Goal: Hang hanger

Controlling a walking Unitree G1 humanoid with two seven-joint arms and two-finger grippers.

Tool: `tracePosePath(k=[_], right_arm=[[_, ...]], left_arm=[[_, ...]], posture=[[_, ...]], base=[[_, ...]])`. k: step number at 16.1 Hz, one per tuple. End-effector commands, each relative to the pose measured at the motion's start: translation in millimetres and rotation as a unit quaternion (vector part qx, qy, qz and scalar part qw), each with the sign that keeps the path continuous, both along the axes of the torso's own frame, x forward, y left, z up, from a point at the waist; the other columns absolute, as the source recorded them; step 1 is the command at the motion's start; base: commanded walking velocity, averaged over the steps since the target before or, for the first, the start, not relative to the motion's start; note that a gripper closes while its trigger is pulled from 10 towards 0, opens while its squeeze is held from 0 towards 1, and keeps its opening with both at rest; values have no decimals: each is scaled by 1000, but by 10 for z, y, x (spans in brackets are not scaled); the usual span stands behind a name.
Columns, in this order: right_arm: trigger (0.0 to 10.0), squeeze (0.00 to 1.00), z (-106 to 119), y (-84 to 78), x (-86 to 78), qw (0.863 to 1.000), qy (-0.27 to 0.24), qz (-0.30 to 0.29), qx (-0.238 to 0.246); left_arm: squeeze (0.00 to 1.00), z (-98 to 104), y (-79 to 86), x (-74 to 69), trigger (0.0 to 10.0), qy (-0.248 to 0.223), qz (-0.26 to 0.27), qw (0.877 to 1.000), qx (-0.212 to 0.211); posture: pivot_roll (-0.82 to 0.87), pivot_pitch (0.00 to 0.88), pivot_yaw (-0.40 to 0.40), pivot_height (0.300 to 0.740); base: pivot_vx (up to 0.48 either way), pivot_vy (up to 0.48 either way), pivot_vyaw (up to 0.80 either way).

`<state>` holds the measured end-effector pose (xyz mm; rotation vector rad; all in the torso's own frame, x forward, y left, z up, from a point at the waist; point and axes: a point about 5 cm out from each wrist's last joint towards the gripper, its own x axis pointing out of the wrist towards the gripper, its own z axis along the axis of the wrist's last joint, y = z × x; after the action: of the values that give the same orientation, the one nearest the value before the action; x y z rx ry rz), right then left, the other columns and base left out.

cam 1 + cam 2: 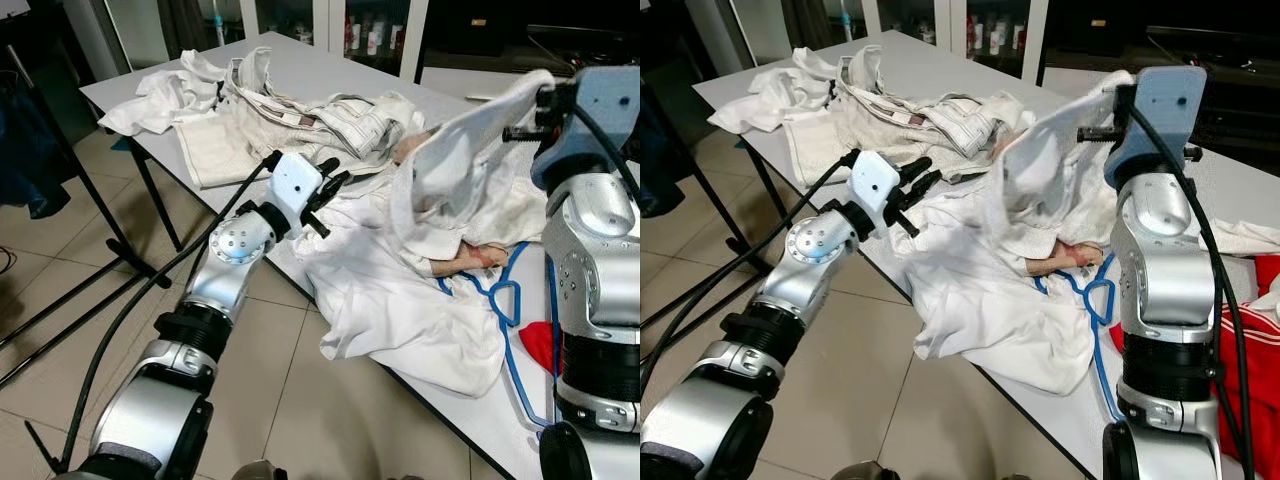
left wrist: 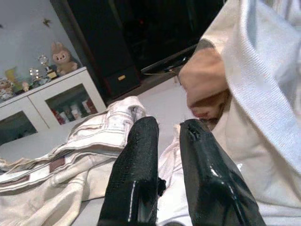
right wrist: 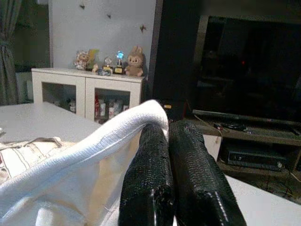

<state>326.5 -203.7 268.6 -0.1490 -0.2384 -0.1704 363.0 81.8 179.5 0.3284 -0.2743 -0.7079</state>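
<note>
Even indoor light, head views sharp, wrist views softer with dim backgrounds and mild glare on close black fingers point(image 2: 207, 179).

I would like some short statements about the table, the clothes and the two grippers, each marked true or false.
1. The right gripper holds up a white garment. True.
2. The blue hanger hangs on a rail. False: it lies on the table, partly under white cloth.
3. The left gripper grips the hanger. False: it is near the clothes, holding nothing.
4. A red cloth lies by the right arm. True.
</note>
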Motion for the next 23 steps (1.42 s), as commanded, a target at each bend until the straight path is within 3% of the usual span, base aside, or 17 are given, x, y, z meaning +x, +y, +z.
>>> tracePosePath(k=[1,8,15,16,17,18,23], right_arm=[[0,0,60,12,8,1000,-11,2,-6],[0,0,-77,122,-73,1000,0,24,-7],[0,0,67,376,-116,997,-41,71,9],[0,0,87,422,-114,996,-45,80,5],[0,0,88,432,-114,996,-45,81,4],[0,0,75,440,-108,996,-43,82,4],[0,0,-8,412,7,997,-27,65,7]], left_arm=[[0,65,-60,-20,10000,-20,-13,1000,6],[0,153,-100,-5,10000,-44,-6,999,-10],[0,4,-199,9,10000,9,-22,1000,-6],[357,26,-200,-12,10000,3,-34,999,-23],[357,40,-196,-19,10000,-1,-36,999,-30],[1000,62,-190,-26,10000,-3,-41,998,-39],[1000,164,-145,-36,10000,-35,-27,998,-41]], posture=[[-30,0,46,723],[-38,0,54,723],[-44,0,59,723],[-43,0,57,723],[-43,0,57,723],[-43,0,57,723],[-26,0,41,723]], base=[[0,0,0],[0,0,0],[0,0,0],[0,0,0],[0,0,0],[0,0,0],[0,0,0]])
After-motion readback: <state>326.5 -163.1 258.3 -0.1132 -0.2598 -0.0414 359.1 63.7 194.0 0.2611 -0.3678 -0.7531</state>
